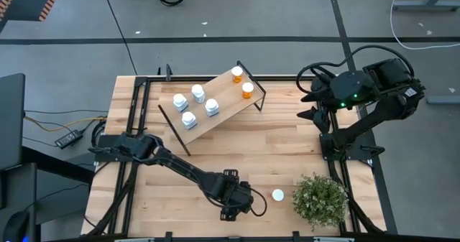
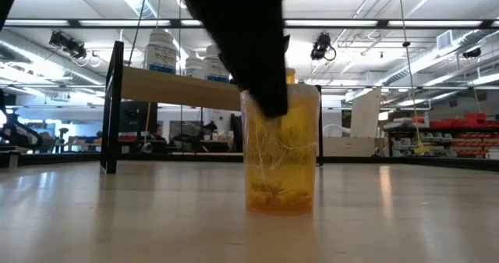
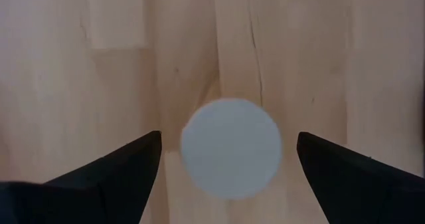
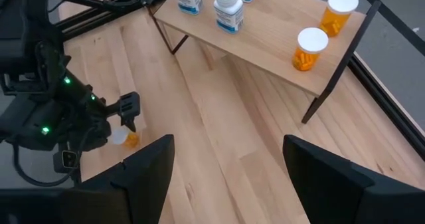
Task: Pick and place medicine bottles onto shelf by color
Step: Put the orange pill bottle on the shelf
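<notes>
An orange bottle [image 2: 281, 161] with a white cap [image 3: 231, 167] stands upright on the table near the front edge. My left gripper [image 1: 236, 199] points down over it, open, with one finger on each side of the cap and a gap at both. The bottle also shows beside the left gripper in the right wrist view [image 4: 127, 138]. The slanted shelf [image 1: 224, 92] at the back carries several white bottles [image 1: 194, 104] on its left half and two orange bottles [image 1: 242, 82] on its right end. My right gripper [image 4: 229, 177] waits open at the back right.
Another bottle, seen as a white cap [image 1: 277, 194], stands on the table just right of my left gripper. A green potted plant [image 1: 320, 200] stands at the front right corner. Bare tabletop [image 1: 287, 149] lies between the shelf and the front edge.
</notes>
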